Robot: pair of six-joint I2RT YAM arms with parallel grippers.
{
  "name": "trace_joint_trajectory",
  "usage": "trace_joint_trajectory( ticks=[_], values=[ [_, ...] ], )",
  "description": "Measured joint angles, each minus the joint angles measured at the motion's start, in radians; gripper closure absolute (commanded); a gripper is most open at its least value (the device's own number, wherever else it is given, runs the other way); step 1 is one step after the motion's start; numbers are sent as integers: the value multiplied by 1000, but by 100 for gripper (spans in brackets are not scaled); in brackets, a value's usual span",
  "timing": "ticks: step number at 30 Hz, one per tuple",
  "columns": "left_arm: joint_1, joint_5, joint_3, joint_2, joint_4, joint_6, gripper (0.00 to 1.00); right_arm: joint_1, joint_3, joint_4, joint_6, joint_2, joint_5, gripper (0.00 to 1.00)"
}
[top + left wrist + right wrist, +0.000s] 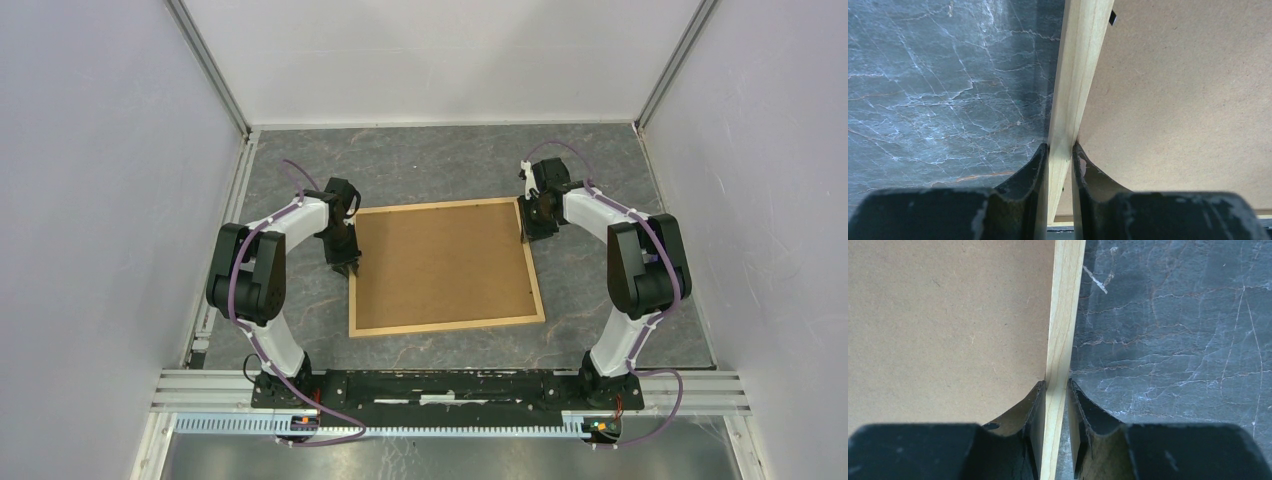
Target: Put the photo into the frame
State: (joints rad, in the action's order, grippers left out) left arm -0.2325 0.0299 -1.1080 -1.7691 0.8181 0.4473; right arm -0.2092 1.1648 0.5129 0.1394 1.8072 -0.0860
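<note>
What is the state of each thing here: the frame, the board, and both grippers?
Frame: lying on the table, board inside, gripped at both sides.
Board: flat inside the frame, plain face up.
Left gripper: shut on the frame's left strip.
Right gripper: shut on the frame's right strip.
Photo: not in view.

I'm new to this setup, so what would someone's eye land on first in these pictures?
First, the large brown board filling the light wooden frame, which lies flat in the middle of the dark marbled table. Next, the two arms on either side: the left gripper pinches the frame's left strip, and the right gripper pinches its right strip.
</note>
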Motion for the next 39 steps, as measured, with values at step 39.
trace_joint_trajectory(
  ticks=[39],
  values=[
    [-1, 0, 0, 0, 0, 0, 98, 6, -25, -31, 1, -7, 0, 74]
  ],
)
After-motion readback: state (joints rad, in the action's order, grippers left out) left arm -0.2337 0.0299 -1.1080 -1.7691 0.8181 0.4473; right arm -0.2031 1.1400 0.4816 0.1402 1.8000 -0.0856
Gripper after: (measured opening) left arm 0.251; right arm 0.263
